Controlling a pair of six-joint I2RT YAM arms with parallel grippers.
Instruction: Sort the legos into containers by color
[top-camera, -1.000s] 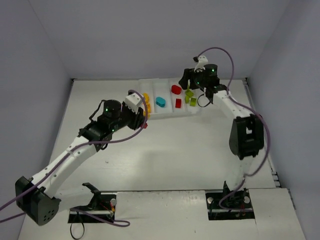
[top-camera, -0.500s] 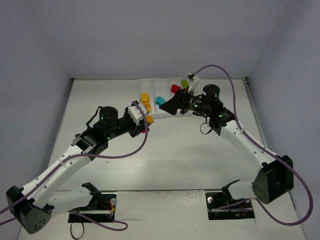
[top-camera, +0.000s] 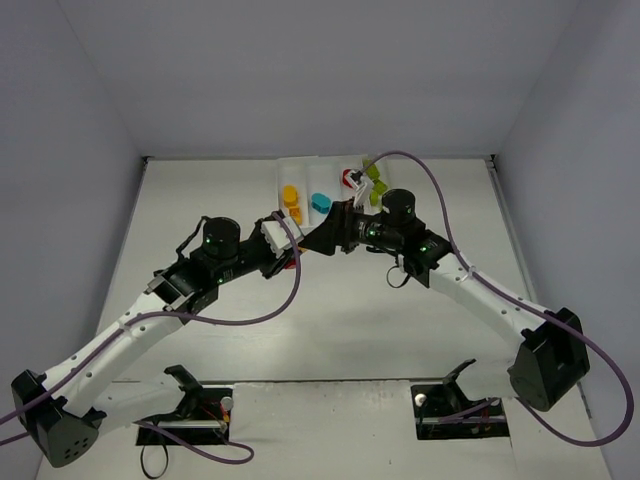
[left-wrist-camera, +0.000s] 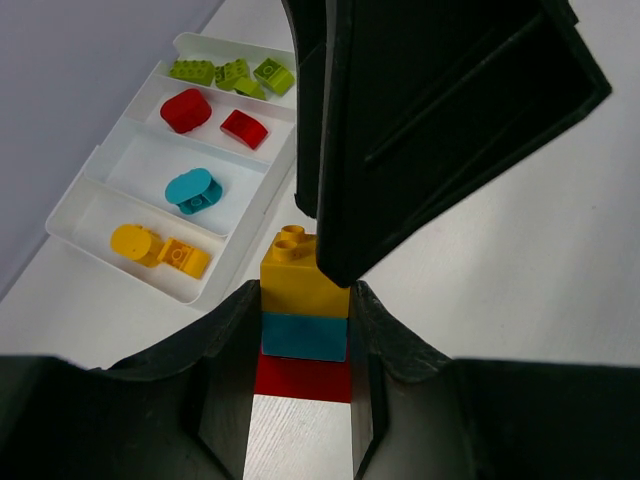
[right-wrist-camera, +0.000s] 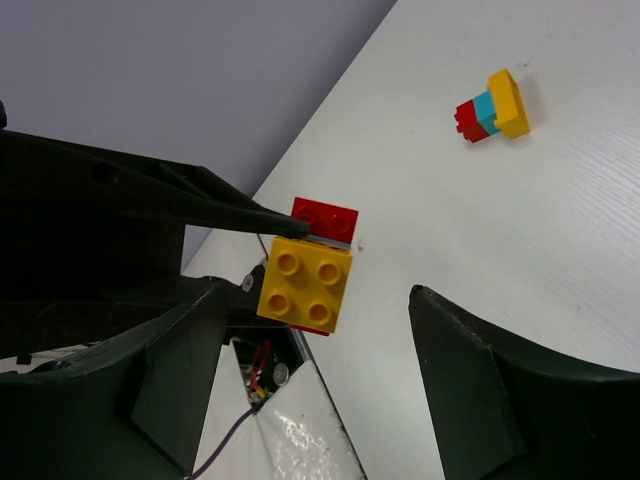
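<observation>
My left gripper (left-wrist-camera: 305, 300) is shut on a stacked lego (left-wrist-camera: 304, 310), yellow on cyan on red, and holds it above the table near the tray's front left corner (top-camera: 284, 250). My right gripper (top-camera: 318, 238) is open. Its jaws stand wide apart on either side of the stack's yellow top brick (right-wrist-camera: 305, 283), which sits nearer one jaw. The white tray (left-wrist-camera: 130, 172) holds yellow (left-wrist-camera: 160, 248), cyan (left-wrist-camera: 194, 190), red (left-wrist-camera: 186, 110) and lime (left-wrist-camera: 232, 73) legos, one colour per compartment. A second red-cyan-yellow stack (right-wrist-camera: 492, 105) lies on the table.
The tray (top-camera: 300, 165) sits against the back wall, just behind both grippers. The right arm's finger (left-wrist-camera: 430, 120) fills the space right above the held stack. Purple cables loop over both arms. Side walls close the table at left and right.
My right gripper has left the lime compartment and swung forward and left to the stack in my left gripper. The left gripper has shifted slightly toward the front, still holding the stack.
</observation>
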